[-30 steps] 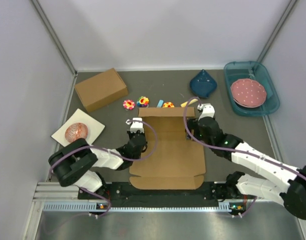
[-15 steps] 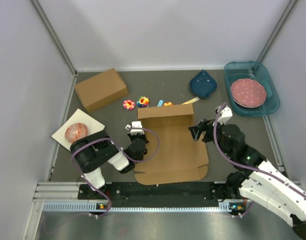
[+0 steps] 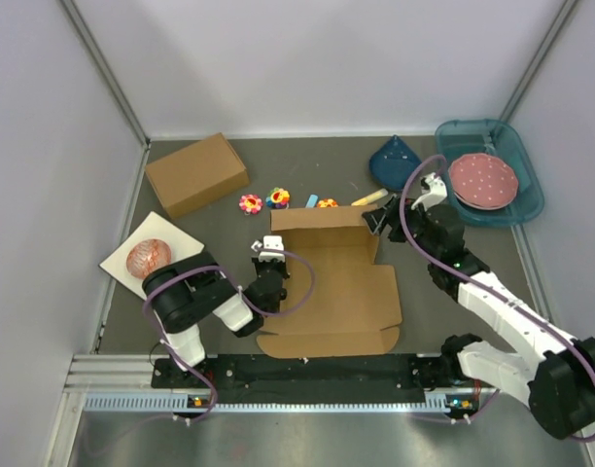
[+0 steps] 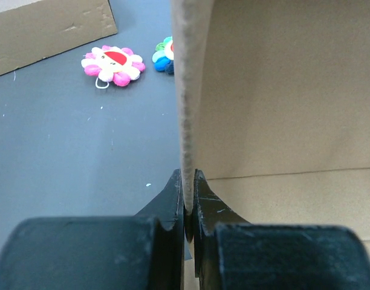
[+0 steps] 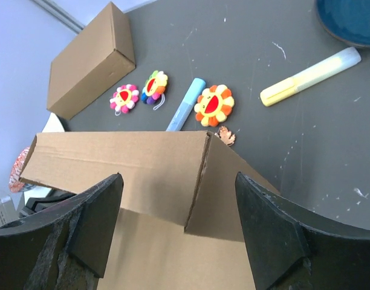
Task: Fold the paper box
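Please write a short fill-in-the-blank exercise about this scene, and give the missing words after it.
The left gripper is ____ on an edge of the paper box.
The right gripper is ____ and holds nothing.
The pink plate lies ____ the teal tray.
Missing words: shut; open; in.

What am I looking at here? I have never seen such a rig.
Two robot arms are bolted at the near edge of a grey table; each ends in a two-finger gripper. The wide picture looks down from above; the other two come from cameras on the wrists. Between the arms lies the paper box, a flat brown cardboard sheet with its back flap raised. The left gripper is shut on its upright left wall. The right gripper is open, near the flap's right corner. Behind lie a closed brown cardboard box, colourful flower toys, markers, a blue dish and a teal tray.
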`<state>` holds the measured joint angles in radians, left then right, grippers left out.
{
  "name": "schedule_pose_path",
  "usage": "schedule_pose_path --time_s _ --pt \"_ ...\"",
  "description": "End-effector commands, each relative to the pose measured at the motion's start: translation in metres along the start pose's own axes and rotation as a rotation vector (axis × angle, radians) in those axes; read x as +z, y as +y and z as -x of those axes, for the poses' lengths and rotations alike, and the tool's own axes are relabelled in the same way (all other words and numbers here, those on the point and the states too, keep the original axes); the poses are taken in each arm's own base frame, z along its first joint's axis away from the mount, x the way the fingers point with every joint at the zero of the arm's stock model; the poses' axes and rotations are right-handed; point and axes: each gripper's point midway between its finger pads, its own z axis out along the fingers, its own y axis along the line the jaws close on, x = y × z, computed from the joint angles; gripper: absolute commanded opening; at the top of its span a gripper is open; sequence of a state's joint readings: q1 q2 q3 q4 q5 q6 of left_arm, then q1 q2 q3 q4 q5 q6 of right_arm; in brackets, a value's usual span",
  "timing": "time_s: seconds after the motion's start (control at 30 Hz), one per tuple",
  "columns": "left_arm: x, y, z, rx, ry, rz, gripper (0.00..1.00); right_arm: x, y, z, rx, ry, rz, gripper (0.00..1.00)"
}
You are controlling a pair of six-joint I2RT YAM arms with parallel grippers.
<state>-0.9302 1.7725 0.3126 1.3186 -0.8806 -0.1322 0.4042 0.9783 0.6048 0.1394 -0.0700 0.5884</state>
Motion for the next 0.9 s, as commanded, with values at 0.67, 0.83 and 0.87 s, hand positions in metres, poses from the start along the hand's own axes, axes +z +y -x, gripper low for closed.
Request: schedule_pose_path --time_s 0.67,0.83,0.87 --pt "-0.040 -0.024 0.040 -0.022 0.010 -0.272 0.69 0.017 -0.040 -0.028 -0.059 0.032 -0.086 0.63" --pt "-0.074 -0.048 0.053 0.075 0.169 -0.457 0.71 0.017 -0.043 -0.027 -0.069 0.035 -0.102 0.63" --pt "-0.079 -0.049 0.055 0.076 0.173 -0.470 0.72 0.017 -0.043 -0.027 -0.071 0.036 -0.104 0.63"
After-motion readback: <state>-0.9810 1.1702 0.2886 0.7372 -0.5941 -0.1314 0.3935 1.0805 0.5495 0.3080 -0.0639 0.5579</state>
